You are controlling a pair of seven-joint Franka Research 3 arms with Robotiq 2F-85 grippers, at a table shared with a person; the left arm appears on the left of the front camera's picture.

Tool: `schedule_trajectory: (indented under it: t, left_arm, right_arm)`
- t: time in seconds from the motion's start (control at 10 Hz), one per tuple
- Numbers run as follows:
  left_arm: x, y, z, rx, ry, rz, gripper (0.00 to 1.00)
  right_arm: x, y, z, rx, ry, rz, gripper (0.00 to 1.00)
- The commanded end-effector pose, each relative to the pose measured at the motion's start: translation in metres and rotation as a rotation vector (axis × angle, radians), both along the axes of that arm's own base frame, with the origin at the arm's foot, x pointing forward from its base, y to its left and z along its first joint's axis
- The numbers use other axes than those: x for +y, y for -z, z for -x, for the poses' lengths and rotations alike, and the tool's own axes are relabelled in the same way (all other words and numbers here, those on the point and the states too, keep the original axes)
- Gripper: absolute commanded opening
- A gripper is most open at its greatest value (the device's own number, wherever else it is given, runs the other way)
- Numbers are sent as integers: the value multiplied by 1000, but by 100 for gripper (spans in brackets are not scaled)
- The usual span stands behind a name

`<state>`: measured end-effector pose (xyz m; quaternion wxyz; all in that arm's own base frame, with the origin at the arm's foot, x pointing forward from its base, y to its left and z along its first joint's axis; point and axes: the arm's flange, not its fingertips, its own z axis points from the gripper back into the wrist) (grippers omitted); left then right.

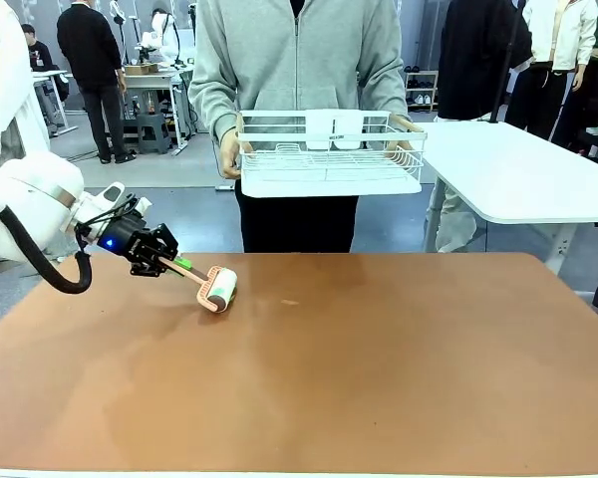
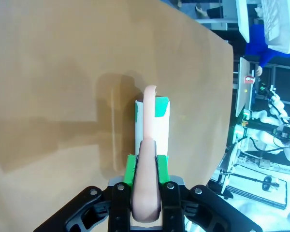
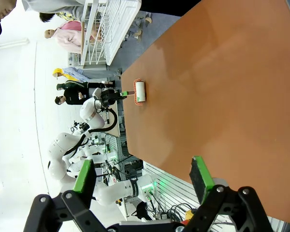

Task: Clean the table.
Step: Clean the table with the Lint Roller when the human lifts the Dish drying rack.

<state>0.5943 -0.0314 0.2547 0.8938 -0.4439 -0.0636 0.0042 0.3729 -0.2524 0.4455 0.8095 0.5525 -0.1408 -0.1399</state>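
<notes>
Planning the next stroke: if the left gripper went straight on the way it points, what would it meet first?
Probably the table top: the left gripper, shut on the lint roller, angles down at it, with bare surface beyond.

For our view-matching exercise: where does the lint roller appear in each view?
Front: lint roller left of centre, on the table.
Left wrist: lint roller bottom centre, in the left gripper.
Right wrist: lint roller small, upper middle.
Shared landmark: the reddish-brown table.
</notes>
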Motion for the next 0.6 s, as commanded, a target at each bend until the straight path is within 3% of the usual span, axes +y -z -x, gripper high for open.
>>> schedule_trajectory:
  t: [0.0, 0.5]
  left_arm:
    - [-9, 28, -11, -42, -69, -76, 21]
    - [-59, 35, -14, -75, -44, -69, 21]
  right_arm:
    - [1, -2, 2, -15, -3, -5, 100]
    - [1, -2, 2, -15, -3, -5, 100]
